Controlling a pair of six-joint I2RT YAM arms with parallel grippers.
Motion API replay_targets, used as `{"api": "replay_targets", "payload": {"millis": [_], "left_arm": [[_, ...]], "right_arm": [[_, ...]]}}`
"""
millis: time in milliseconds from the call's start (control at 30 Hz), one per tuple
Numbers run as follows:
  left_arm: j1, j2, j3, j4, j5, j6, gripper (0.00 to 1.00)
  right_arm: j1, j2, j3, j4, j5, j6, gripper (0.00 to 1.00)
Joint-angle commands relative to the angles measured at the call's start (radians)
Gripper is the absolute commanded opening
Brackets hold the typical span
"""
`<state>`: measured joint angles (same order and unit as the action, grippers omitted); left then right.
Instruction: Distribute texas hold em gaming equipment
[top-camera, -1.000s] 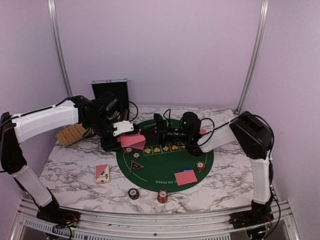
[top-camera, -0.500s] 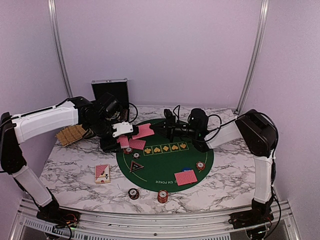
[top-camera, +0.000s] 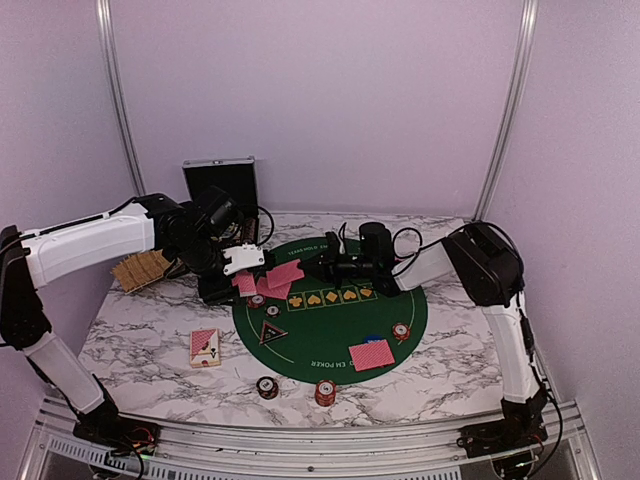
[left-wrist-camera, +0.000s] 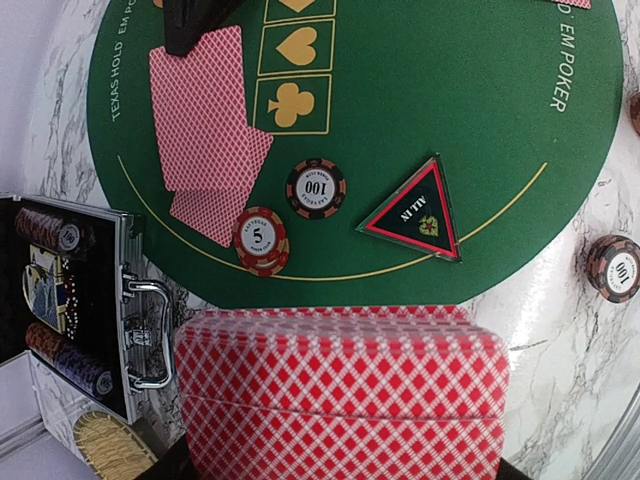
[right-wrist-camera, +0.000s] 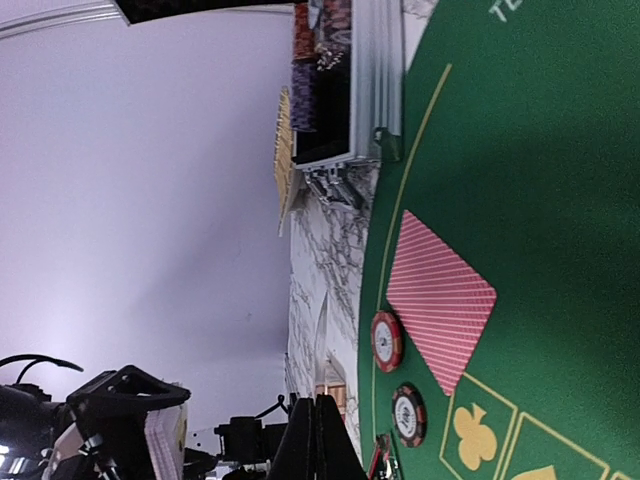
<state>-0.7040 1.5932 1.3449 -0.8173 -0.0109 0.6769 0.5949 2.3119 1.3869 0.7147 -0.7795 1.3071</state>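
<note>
My left gripper (top-camera: 243, 262) is shut on a thick deck of red-backed playing cards (left-wrist-camera: 340, 400) above the mat's left edge; the deck hides its fingers. My right gripper (top-camera: 318, 266) is shut on a single red-backed card (left-wrist-camera: 198, 105), which the right wrist view shows edge-on (right-wrist-camera: 321, 345). That card hangs over another card (left-wrist-camera: 215, 205) lying on the green mat (top-camera: 330, 320). Beside it are a red-white chip (left-wrist-camera: 261, 240), a dark chip (left-wrist-camera: 316, 188) and the black triangular button (left-wrist-camera: 415, 212).
The open silver case (left-wrist-camera: 70, 300) with chip rows sits left of the mat. Cards (top-camera: 372, 354), a blue button (top-camera: 372, 338) and a chip (top-camera: 401, 331) lie on the mat's front right. Cards (top-camera: 205, 347) and two chip stacks (top-camera: 267, 387) (top-camera: 325, 392) rest on the marble.
The right gripper drew a card away from the deck to the right, then came back a little left and lower over the mat. The left arm has barely moved.
</note>
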Motion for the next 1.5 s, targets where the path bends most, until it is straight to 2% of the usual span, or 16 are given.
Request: {"api": "replay_targets", "payload": {"millis": [0,767,967,1267,1367,1467], "left_arm": [[-0.003,-0.032,-0.004,-0.008,-0.001,0.001,0.00],[-0.003,-0.023,0.001,-0.011,0.006,-0.002,0.00],[-0.003,-0.022,0.002,-0.015,0.006,-0.002,0.00],[-0.003,-0.020,0.003,-0.016,0.006,-0.005,0.00],[-0.003,-0.021,0.001,-0.016,0.006,-0.005,0.00],[-0.003,-0.019,0.002,-0.015,0.006,-0.006,0.00]], "right_arm": [[0.011,0.061,0.091,-0.064,0.042,-0.032,0.00],[0.070,0.233,0.320,-0.232,0.187,-0.086,0.00],[0.072,0.181,0.262,-0.259,0.203,-0.131,0.26],[0.072,0.072,0.159,-0.333,0.247,-0.211,0.50],[0.071,0.038,0.141,-0.379,0.276,-0.249,0.62],[0.071,0.012,0.135,-0.425,0.296,-0.281,0.71]]}}
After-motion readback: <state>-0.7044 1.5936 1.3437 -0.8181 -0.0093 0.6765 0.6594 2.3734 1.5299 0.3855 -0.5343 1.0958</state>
